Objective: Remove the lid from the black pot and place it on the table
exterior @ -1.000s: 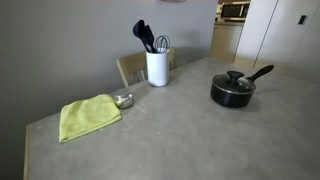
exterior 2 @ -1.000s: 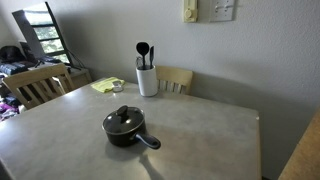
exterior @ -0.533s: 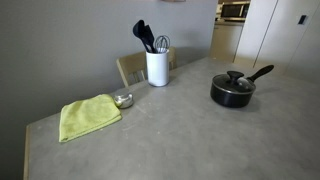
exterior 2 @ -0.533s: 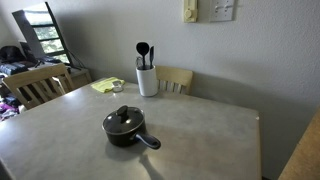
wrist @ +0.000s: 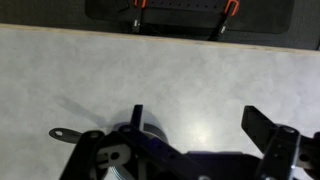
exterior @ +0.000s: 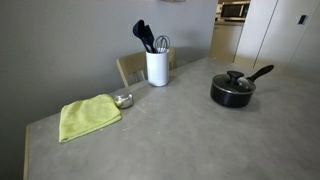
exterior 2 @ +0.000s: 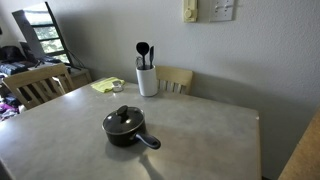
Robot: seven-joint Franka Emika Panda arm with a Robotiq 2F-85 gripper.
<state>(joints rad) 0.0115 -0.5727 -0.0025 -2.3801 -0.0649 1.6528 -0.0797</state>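
The black pot [exterior: 232,93] stands on the grey table [exterior: 170,140] at the far right, its long handle pointing up and to the right. The glass lid [exterior: 232,82] with a black knob sits on it. In an exterior view the pot [exterior 2: 125,129] is near the table's middle [exterior 2: 205,130], with the lid [exterior 2: 124,119] on top and the handle toward the front. Neither exterior view shows the arm. In the wrist view my gripper [wrist: 200,125] is open and empty over the table. The pot is partly in that view.
A white holder of black utensils [exterior: 157,67] [exterior 2: 147,80] stands at the back edge. A yellow-green cloth [exterior: 88,116] [exterior 2: 107,86] and a small metal bowl [exterior: 123,100] lie beside it. Wooden chairs [exterior 2: 40,85] [exterior 2: 176,78] stand around the table.
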